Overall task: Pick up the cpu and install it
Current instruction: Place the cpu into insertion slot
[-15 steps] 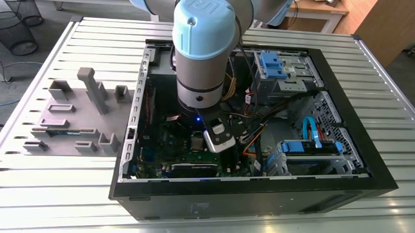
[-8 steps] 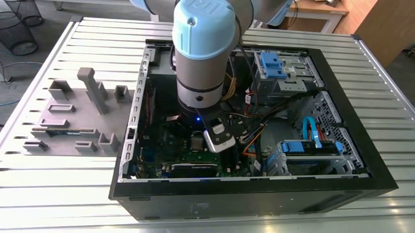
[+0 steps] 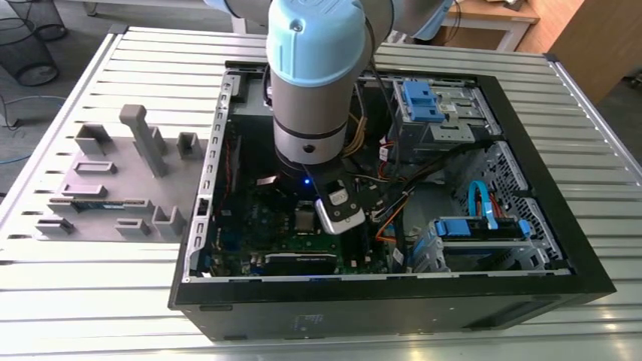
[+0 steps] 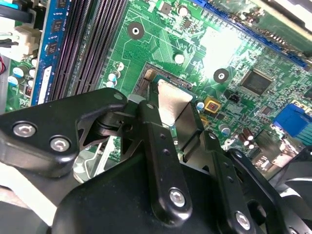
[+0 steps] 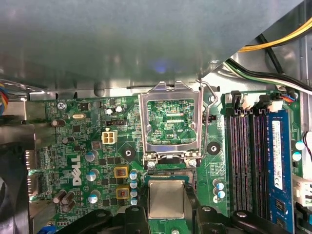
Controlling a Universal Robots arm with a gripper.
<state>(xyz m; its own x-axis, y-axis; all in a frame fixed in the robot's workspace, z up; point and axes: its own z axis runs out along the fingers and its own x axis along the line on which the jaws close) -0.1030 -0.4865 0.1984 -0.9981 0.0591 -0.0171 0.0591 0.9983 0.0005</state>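
Slatted metal table (image 3: 101, 301) lying beneath end effector (image 5: 168, 214); wooden desk (image 3: 501, 16), wire baskets (image 3: 30, 49) standing well beyond on grey floor (image 3: 72, 43).

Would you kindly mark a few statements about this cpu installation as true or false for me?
1. The metal socket frame is flipped open. True.
2. The cpu lies on the grey tray outside the case. False: the cpu sits between the fingers of the gripper, over the motherboard.
3. A blue memory stick fills one slot on the motherboard. True.
4. The computer case is closed. False: its side is open, showing the motherboard.
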